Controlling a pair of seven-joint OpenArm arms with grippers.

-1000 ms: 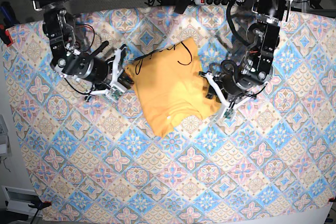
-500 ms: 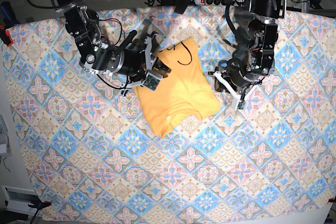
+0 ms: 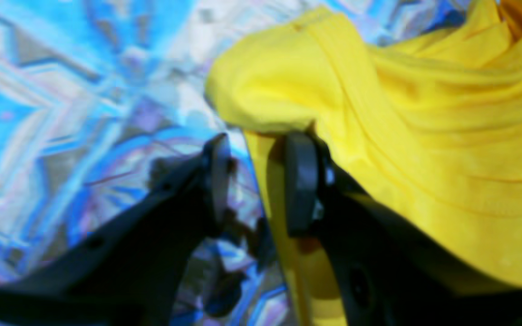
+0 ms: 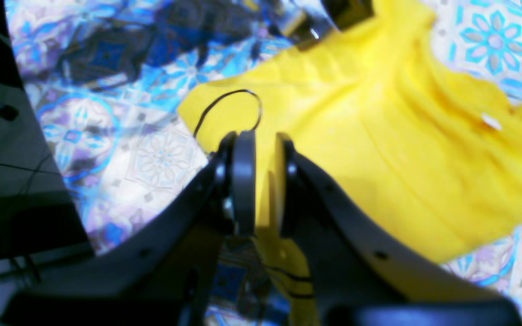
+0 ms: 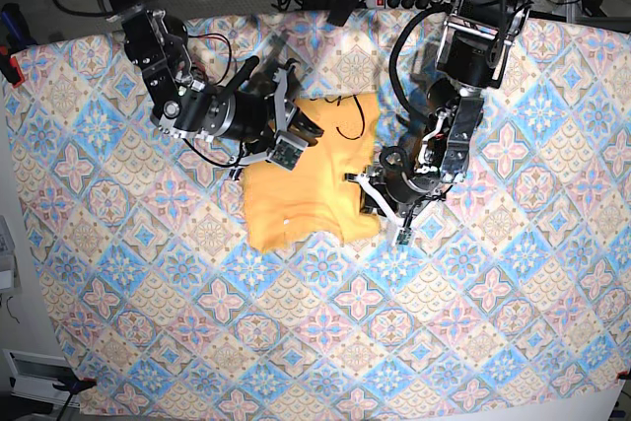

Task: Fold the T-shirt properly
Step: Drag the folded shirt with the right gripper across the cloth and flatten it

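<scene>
At an edge of the soft orange-yellow cotton T-shirt point(image 5: 311, 179) (dark script showing), the left gripper point(image 3: 255, 181) is part open, while the right gripper point(image 4: 264, 183) is shut and empty over the patterned blue-and-pink tablecloth point(image 5: 473, 322)

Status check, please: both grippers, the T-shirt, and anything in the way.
Left gripper part open at T-shirt edge. Right gripper shut above the shirt. T-shirt bunched, partly folded on tablecloth. Nothing in the way.

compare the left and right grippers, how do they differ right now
The left gripper has its jaws set wider, straddling a folded T-shirt edge beside the tablecloth. The right gripper has its jaws nearly together, holding nothing, well above the shirt. Left works the shirt's lower corner. Both are black.
</scene>
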